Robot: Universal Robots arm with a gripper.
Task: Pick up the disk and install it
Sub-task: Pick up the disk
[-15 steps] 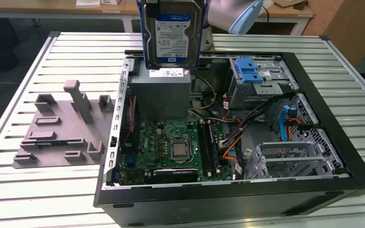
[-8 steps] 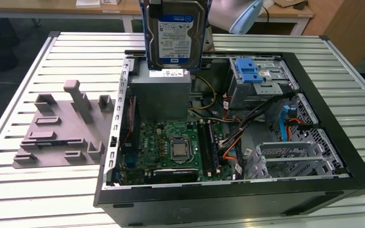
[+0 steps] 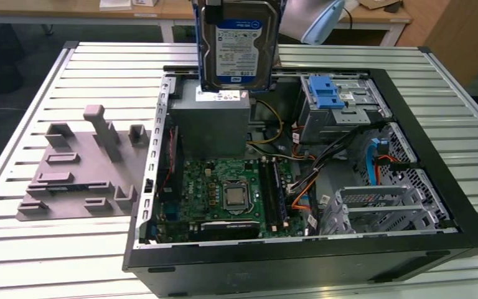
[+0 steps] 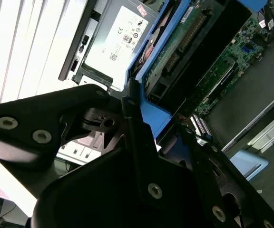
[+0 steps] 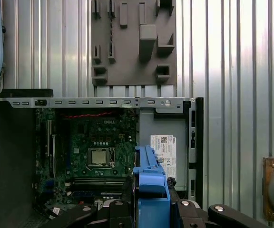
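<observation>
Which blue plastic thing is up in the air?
The blue bracket around the disk, which the tool holds upright above the open computer case. The other blue piece, the latch, sits on the drive cage down inside.

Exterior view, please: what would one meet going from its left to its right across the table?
Grey fixture plate → disk, upright in the air above the open computer case → grey drive cage with its blue latch.
</observation>
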